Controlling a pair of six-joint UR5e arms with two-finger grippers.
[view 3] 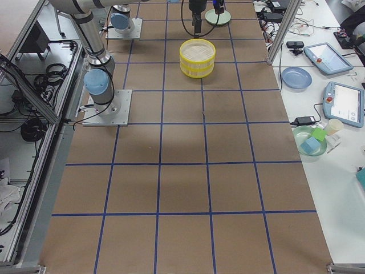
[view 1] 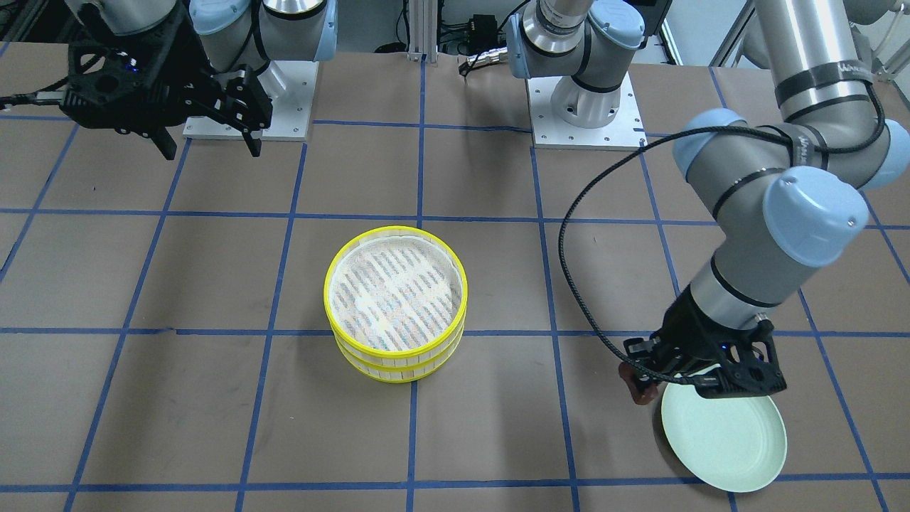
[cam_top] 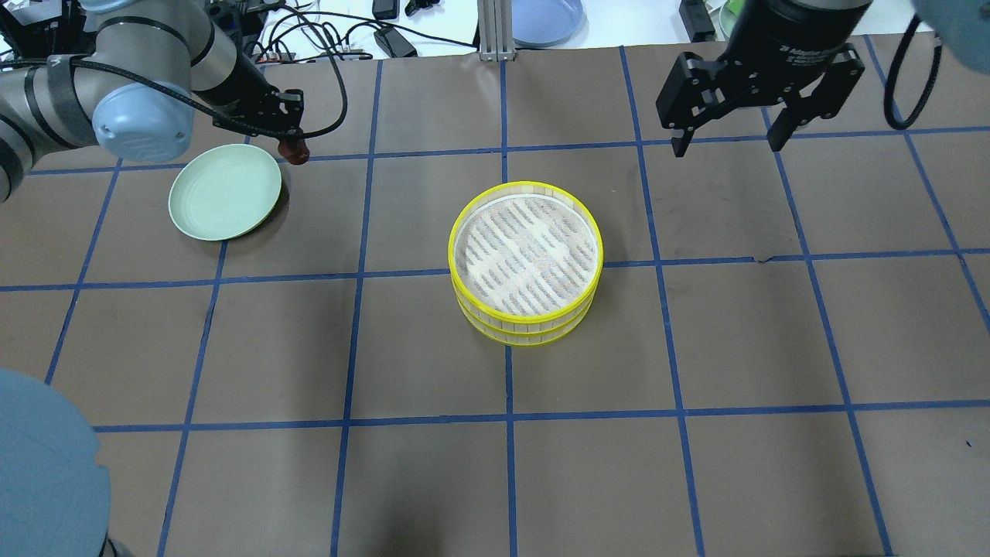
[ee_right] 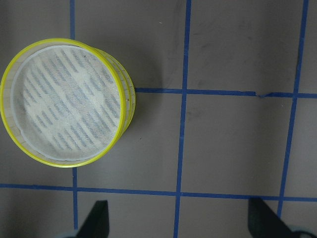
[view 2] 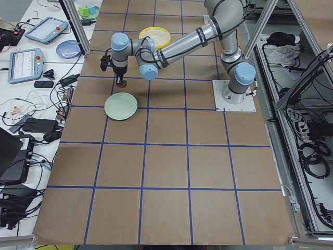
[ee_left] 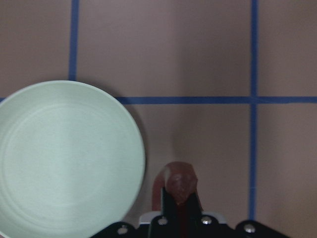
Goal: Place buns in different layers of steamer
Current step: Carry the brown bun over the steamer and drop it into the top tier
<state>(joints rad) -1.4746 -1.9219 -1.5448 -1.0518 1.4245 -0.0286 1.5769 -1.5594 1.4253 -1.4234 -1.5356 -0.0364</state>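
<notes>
The steamer (view 1: 396,232), two stacked yellow-rimmed tiers, stands mid-table; it also shows in the overhead view (cam_top: 526,186) and the right wrist view (ee_right: 124,89). Its top tier is empty and hides the lower tier. My left gripper (cam_top: 295,148) is shut on the reddish-brown bun (cam_top: 296,153), just off the rim of the pale-green plate (cam_top: 224,192). The bun also shows in the left wrist view (ee_left: 181,181) and the front view (view 1: 635,385). My right gripper (cam_top: 727,147) is open and empty, hovering high to the right of the steamer. The cream-white bun is out of view.
The plate (view 1: 725,437) is empty in the front view and in the left wrist view (ee_left: 64,158). The arms' base plates (view 1: 585,107) sit at the robot's edge of the table. A blue dish (cam_top: 545,15) lies beyond the table's far edge.
</notes>
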